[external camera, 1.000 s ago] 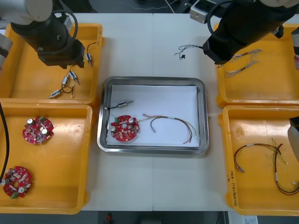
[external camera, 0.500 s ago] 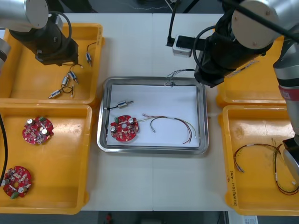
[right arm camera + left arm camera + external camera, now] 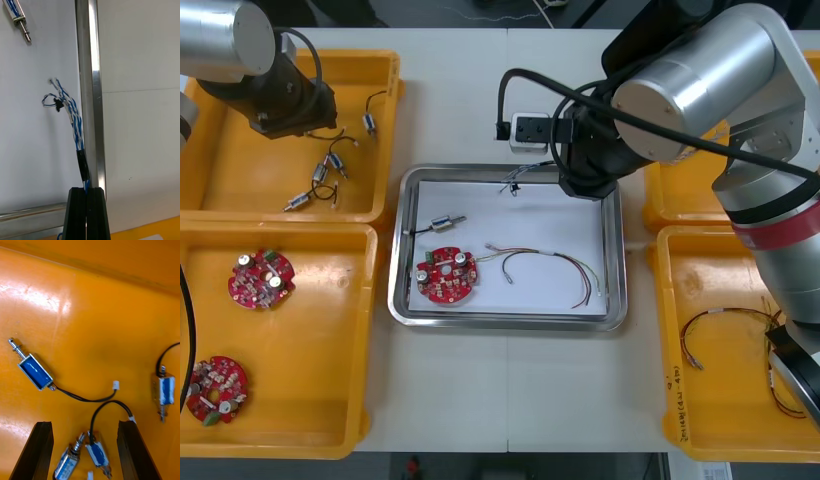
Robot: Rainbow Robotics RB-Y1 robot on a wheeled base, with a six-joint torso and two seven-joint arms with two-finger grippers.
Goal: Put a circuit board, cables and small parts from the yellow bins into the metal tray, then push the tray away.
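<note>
**Right gripper pinches the blue and white cable at the tray's top rim**

At the bottom of the front frame, the lower-left yellow bin (image 3: 330, 420) holds two spare circuit boards (image 3: 260, 278). The lower-right yellow bin (image 3: 670, 400) holds looped cables (image 3: 735, 330).

In the centre sits the metal tray (image 3: 618, 260). On its white inside are a circuit board (image 3: 446, 275) at lower left, a red and yellow cable (image 3: 545, 268) to the board's right, and a small metal part (image 3: 444, 223) just above the board.

Higher up, the right arm (image 3: 700, 90) reaches in from the upper right to the tray's top edge. The right gripper (image 3: 86, 189) has its fingers pressed close together, with the blue and white cable (image 3: 75, 127) clamped between them. The cable runs out from the fingertips alongside the rim, on the white side. Its loose, looped end is over the white inside, just within the top rim. Whether it touches the white surface cannot be told.

At upper left, the left gripper (image 3: 84, 423) is over the upper-left yellow bin (image 3: 220, 190) with its fingers wide apart and nothing held. Two small metal parts (image 3: 97, 453) on black leads lie on the bin floor between the fingers. Two more lie beyond the fingertips, well apart.
</note>
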